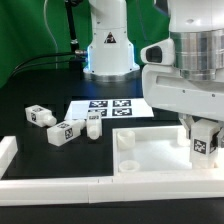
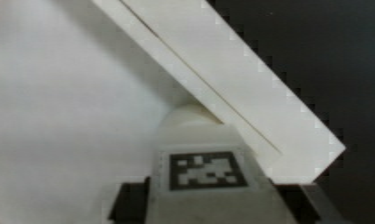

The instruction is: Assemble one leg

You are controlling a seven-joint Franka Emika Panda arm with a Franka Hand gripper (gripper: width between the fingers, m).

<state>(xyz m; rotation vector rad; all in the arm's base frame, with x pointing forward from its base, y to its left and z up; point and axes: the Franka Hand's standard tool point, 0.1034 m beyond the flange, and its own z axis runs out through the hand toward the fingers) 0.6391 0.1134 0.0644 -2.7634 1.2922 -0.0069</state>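
Note:
My gripper (image 1: pixel 203 140) is shut on a leg (image 1: pixel 203 146), a small white square post with a black-and-white tag. It holds the leg upright over the right end of the large flat white panel (image 1: pixel 140 152), which has round sockets. I cannot tell whether the leg touches the panel. In the wrist view the leg (image 2: pixel 205 165) stands between my dark fingers (image 2: pixel 139 203), and my gripper (image 2: pixel 210 208) is over the white panel (image 2: pixel 77 100) near its raised edge (image 2: pixel 237 85). Three more legs (image 1: pixel 62 131) lie loose on the black table at the exterior view's left.
The marker board (image 1: pixel 110 108) lies behind the panel. A white wall (image 1: pixel 60 185) runs along the front and up the exterior view's left side. The robot's base (image 1: pixel 108 50) stands at the back, with cables beside it.

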